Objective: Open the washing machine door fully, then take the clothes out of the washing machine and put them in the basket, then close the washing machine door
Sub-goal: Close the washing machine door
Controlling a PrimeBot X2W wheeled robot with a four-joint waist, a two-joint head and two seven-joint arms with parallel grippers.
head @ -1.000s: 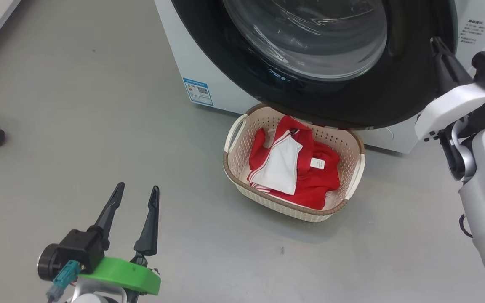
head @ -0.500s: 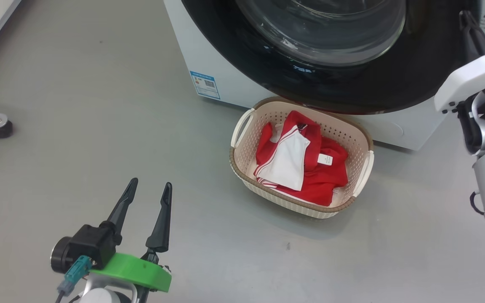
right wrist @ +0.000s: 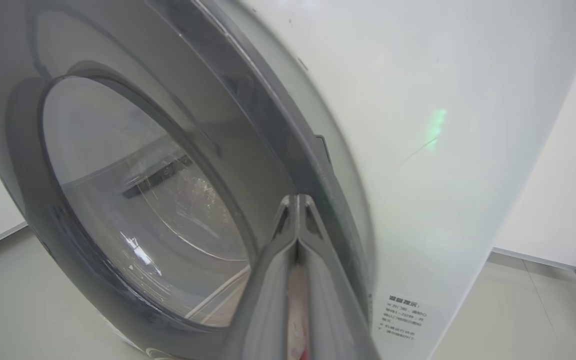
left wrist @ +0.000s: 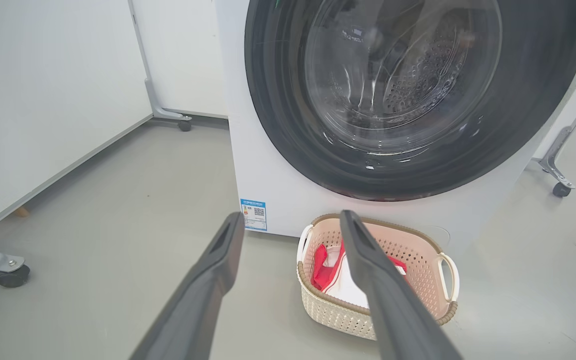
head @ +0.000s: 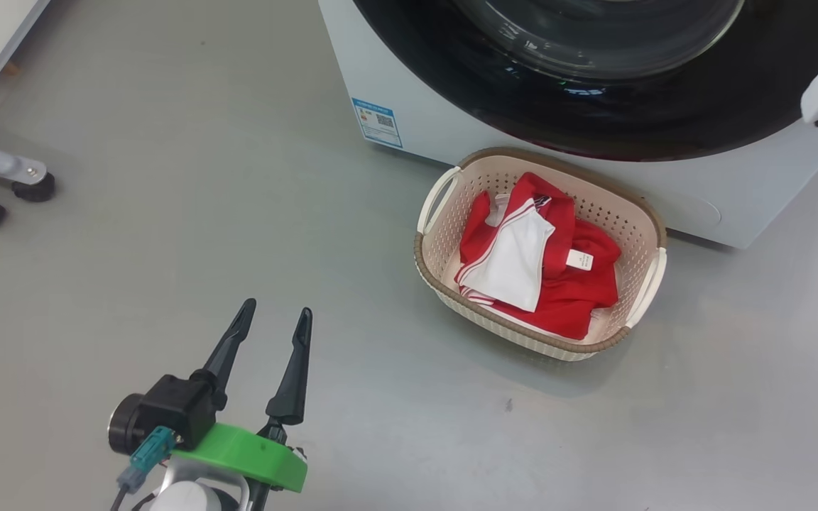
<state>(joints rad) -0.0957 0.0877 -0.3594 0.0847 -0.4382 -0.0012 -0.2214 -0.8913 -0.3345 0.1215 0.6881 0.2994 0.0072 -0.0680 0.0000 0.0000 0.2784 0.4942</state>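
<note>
Door (head: 494,106) swung inward; basket (head: 604,213) long axis parallel washing machine (head: 437,121) front.

washing machine door (head: 664,121) cropped by top edge, sticker (head: 377,122) print unreadable

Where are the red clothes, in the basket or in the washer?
In the basket. The clothes lie piled inside its walls, on the floor before the washer.

grey floor (head: 167,177); castered metal legs (head: 4,167) far left; white panel (left wrist: 43,90) beside them.
</note>
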